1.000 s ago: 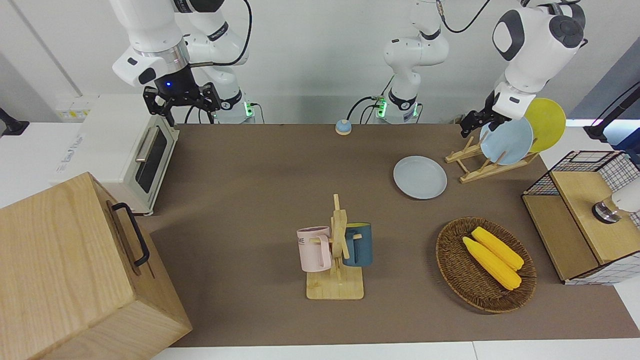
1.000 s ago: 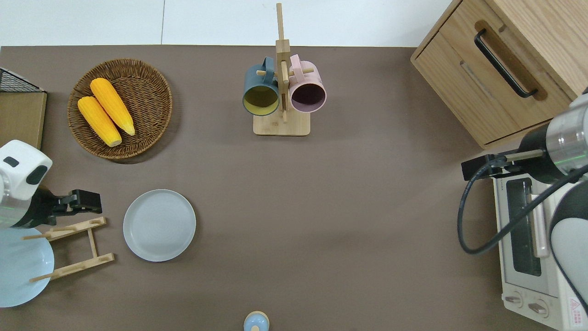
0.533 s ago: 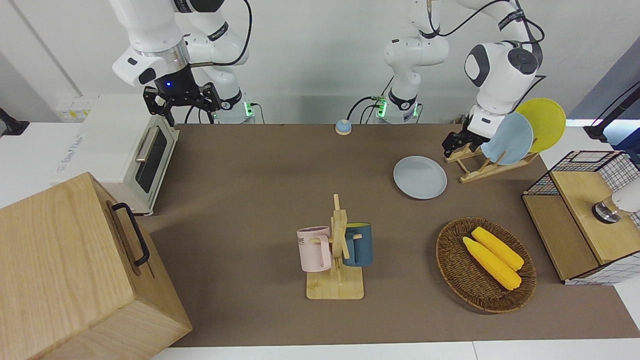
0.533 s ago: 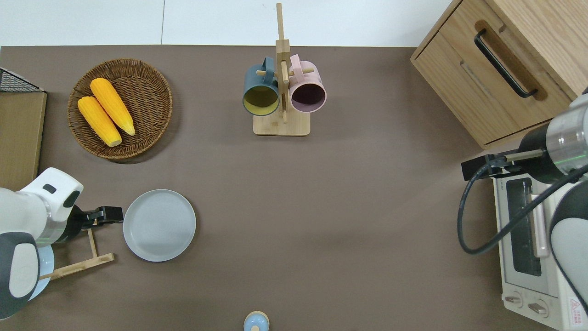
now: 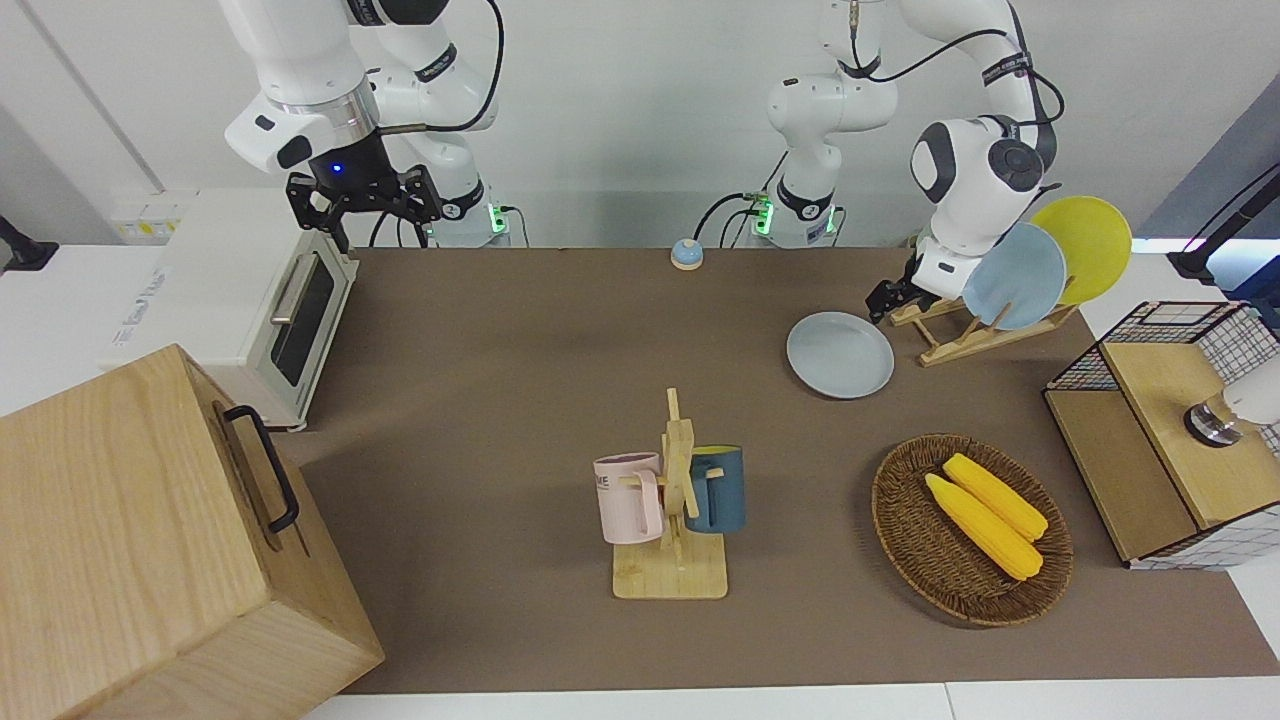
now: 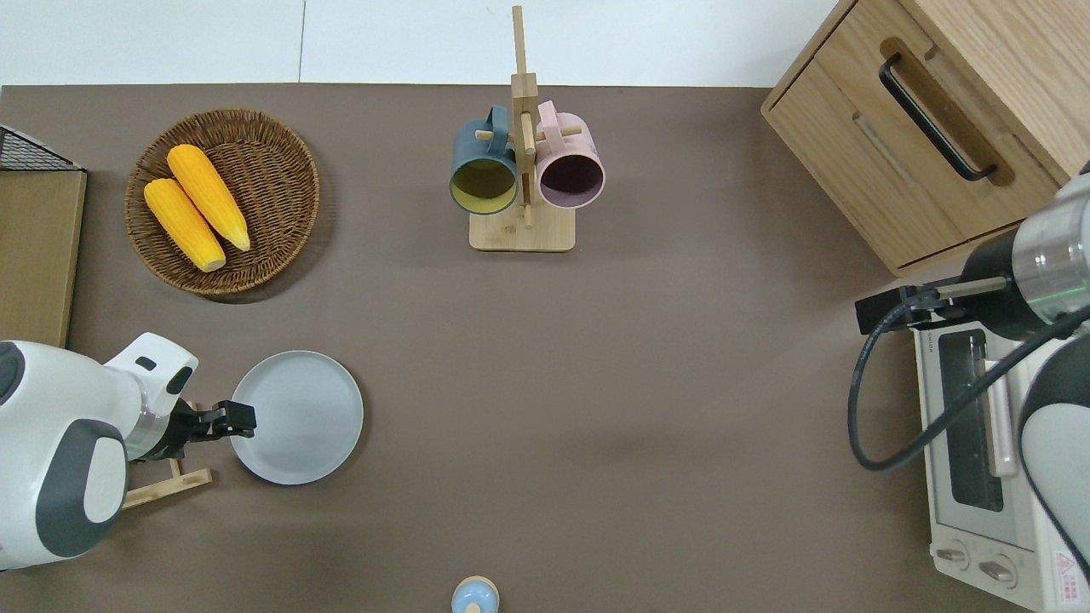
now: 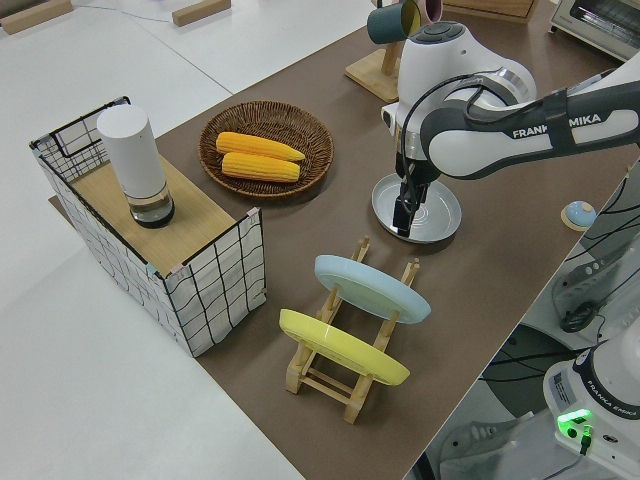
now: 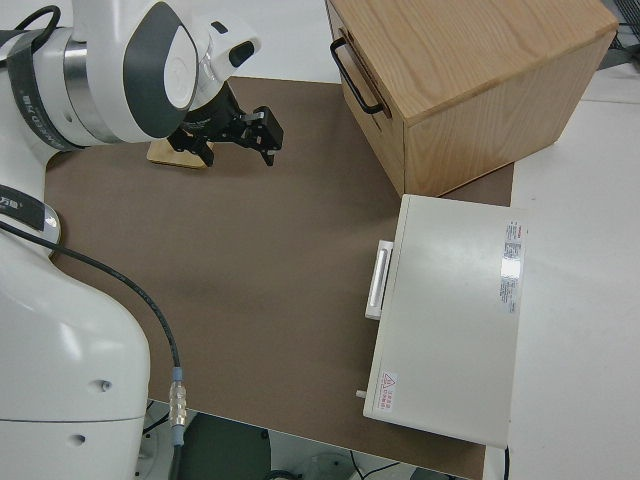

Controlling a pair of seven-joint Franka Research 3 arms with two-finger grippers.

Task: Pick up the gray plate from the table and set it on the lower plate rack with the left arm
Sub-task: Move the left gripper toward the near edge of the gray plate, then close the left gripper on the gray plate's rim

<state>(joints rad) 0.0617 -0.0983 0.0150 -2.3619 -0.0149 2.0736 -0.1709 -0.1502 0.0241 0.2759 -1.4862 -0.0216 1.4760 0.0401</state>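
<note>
Left gripper (image 6: 243, 418): seen at lower left of the overhead view, over the edge of the gray plate (image 6: 298, 417) nearest the rack (image 5: 960, 335); whether the fingers are spread or closed cannot be told. Right arm: parked.

Gray plate: laid flat on the table (image 6: 596, 383), just beside the rack.

Risk, judged: the shallow rim may be missed or pushed, so the plate is slid; the blue plate (image 7: 372, 288) may be knocked at placement.

Rack: blue plate and yellow plate (image 7: 342, 347) held; lower slots free.

Basket (image 6: 223, 202), upper left of the overhead view: two corn cobs (image 6: 196, 207).
</note>
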